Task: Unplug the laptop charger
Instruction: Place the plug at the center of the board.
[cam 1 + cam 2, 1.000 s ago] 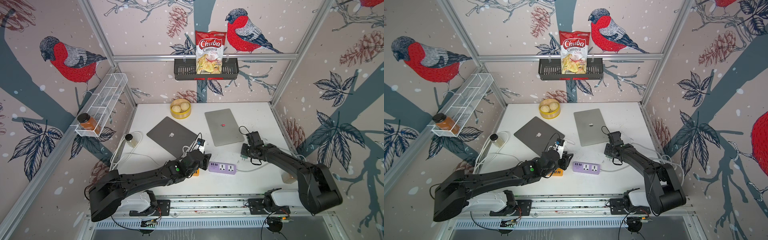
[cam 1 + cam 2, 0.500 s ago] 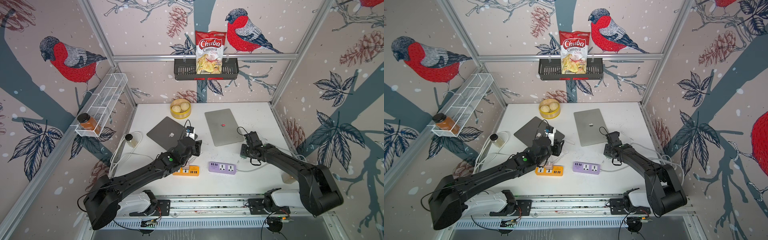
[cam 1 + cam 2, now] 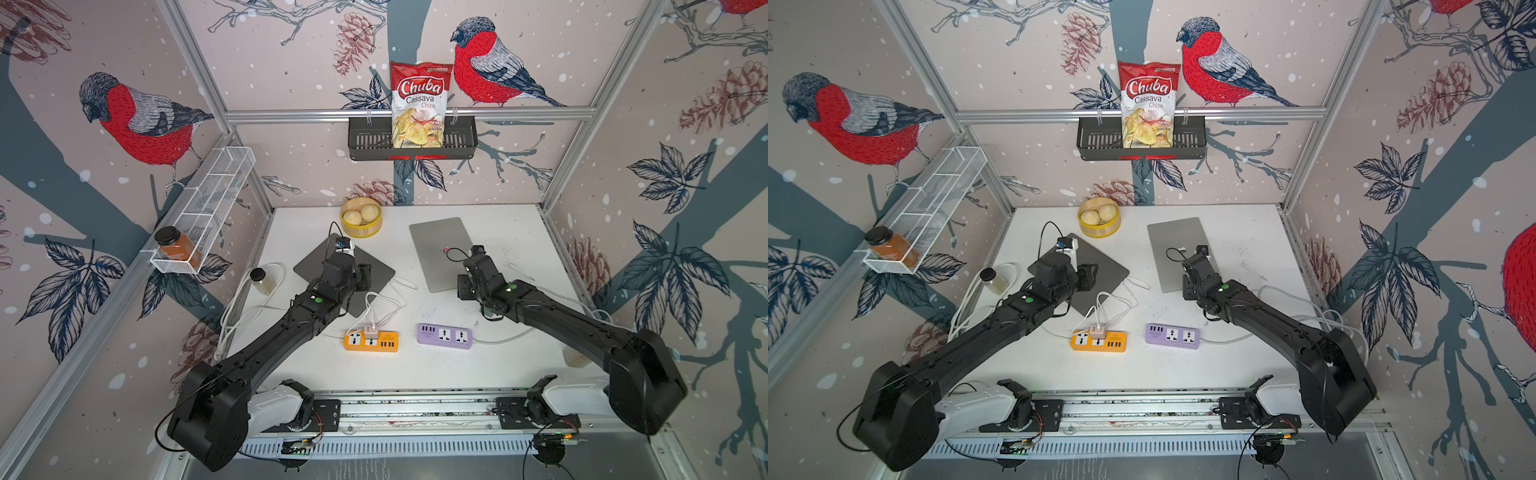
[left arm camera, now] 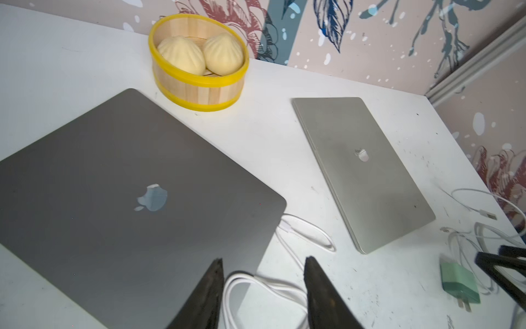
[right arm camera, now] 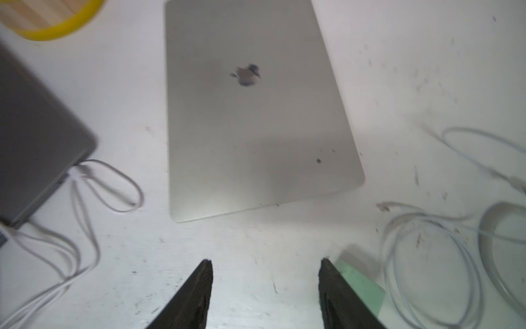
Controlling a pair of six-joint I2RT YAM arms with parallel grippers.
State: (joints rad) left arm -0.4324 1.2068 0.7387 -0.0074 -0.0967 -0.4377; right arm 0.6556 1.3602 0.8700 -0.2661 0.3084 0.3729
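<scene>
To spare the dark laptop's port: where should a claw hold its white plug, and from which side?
Pinch the plug body, not the looped cable, from above; it juts level from the dark laptop's edge, so probably pull straight outward.

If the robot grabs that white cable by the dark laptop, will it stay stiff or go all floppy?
Probably floppy: the white cable lies in loose loops on the table. It looks thin, so it is likely light. One end sits in the dark laptop, so a pull might tug the laptop or pop the plug out.
</scene>
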